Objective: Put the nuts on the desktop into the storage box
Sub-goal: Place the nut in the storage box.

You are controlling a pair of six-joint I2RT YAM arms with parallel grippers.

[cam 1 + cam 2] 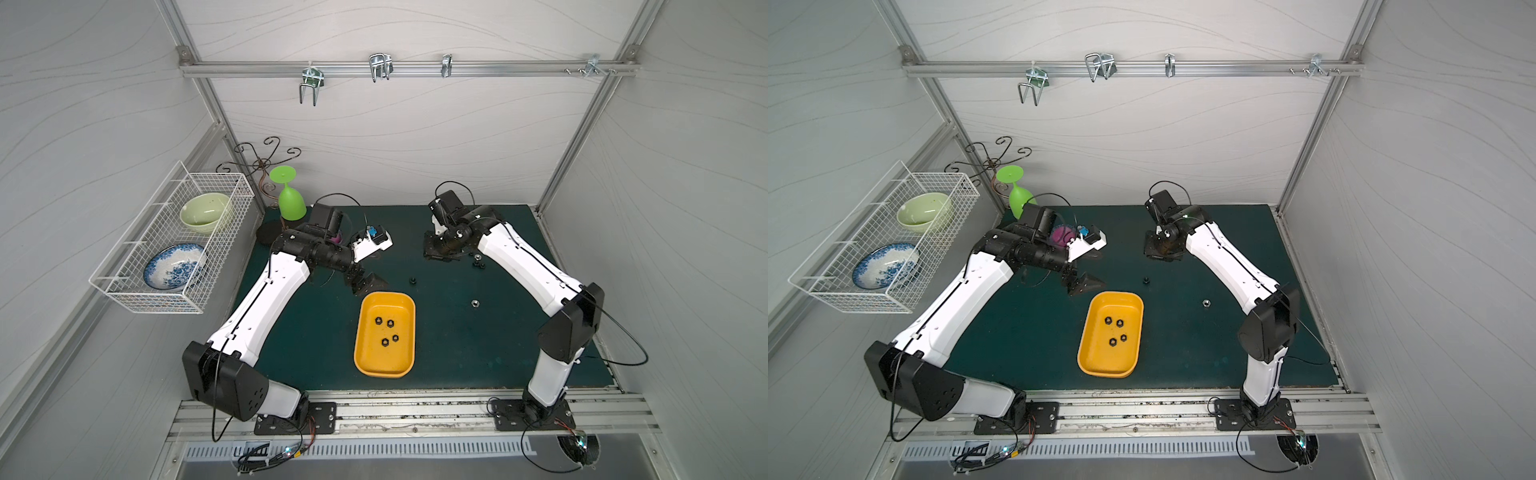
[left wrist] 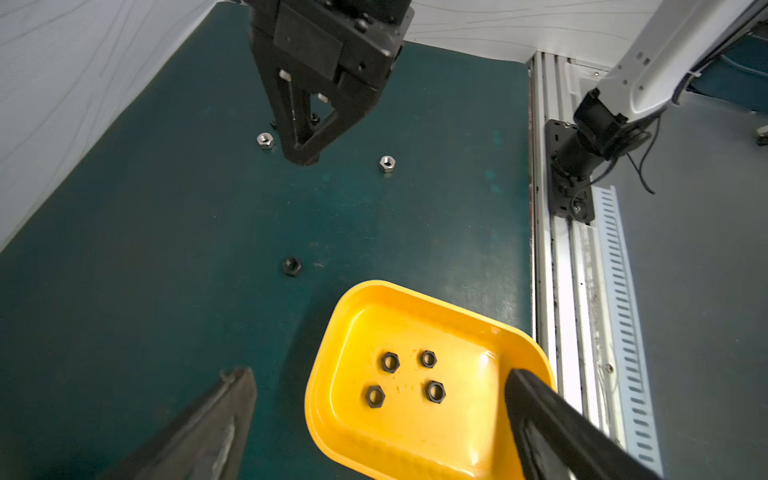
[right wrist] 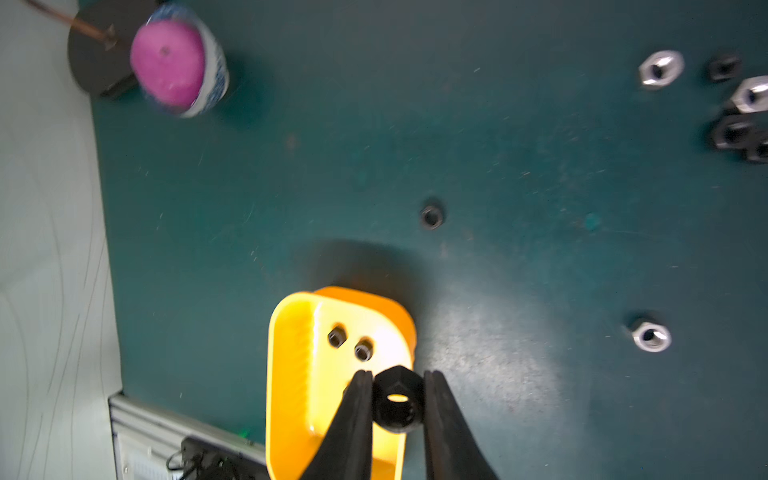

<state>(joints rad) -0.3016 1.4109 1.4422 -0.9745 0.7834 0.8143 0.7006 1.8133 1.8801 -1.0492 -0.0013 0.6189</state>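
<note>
light: bright, even | shadows: soft | glare: storage box (image 3: 299, 374) floor blown out | blur: right wrist view | edges: bowed

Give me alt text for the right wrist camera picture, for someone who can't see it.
The right hand pinches a black nut between its two fingers, seen against the yellow storage box, where two black nuts show. Loose black and silver nuts lie scattered on the dark green desktop.

- Bare counter (image 1: 478, 365) runs from the storage box (image 1: 412, 332) to the right edge, broken only by one silver nut (image 1: 475, 303).
- The left pincer (image 1: 369, 284), spread wide, hangs just beyond the storage box's far rim.
- A green goblet (image 1: 291, 199) and small bowl (image 3: 216, 79) crowd the far left corner.
- The right pincer (image 3: 397, 378), clamped on a black nut (image 3: 398, 411), hangs over the far middle.
</note>
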